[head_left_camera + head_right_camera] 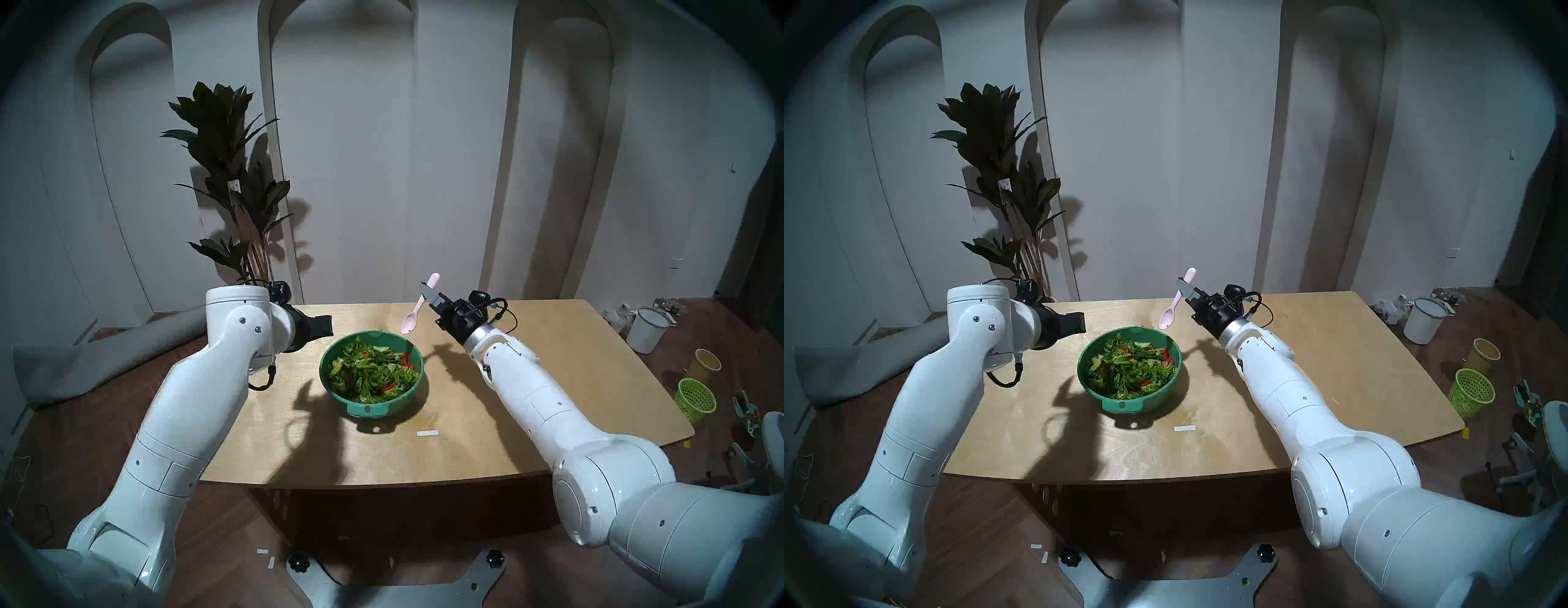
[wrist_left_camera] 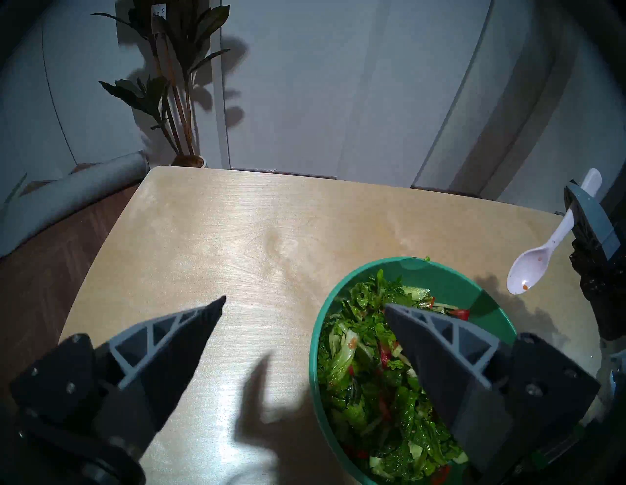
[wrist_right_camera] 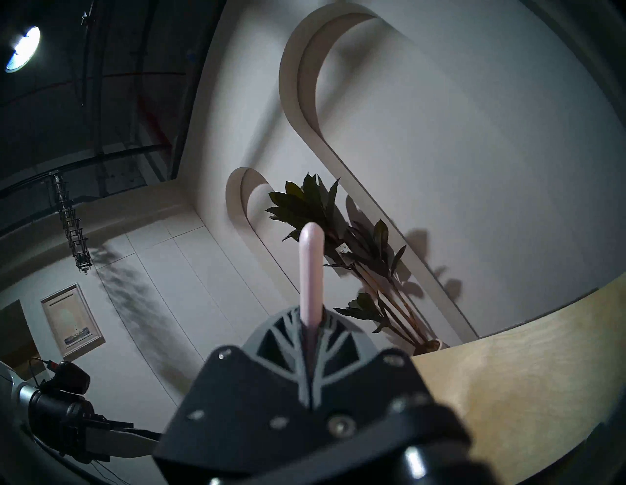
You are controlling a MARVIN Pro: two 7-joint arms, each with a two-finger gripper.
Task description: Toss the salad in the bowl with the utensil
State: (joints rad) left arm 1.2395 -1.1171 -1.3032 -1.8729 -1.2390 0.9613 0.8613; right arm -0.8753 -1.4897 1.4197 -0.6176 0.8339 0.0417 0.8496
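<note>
While above bowl [image 1: 407, 397], spoon [image 1: 410, 323] in right claw [image 1: 429, 295]

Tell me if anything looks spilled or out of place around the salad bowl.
Mostly tidy. A leaf scrap sits on the bowl far rim, and red bits cling to the spoon scoop, held above the table.

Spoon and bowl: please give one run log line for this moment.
right gripper: shut on spoon, above bowl rim | left gripper: open, empty | salad: in bowl

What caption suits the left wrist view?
Open left gripper hovering beside salad bowl; pink spoon held above it.
</note>
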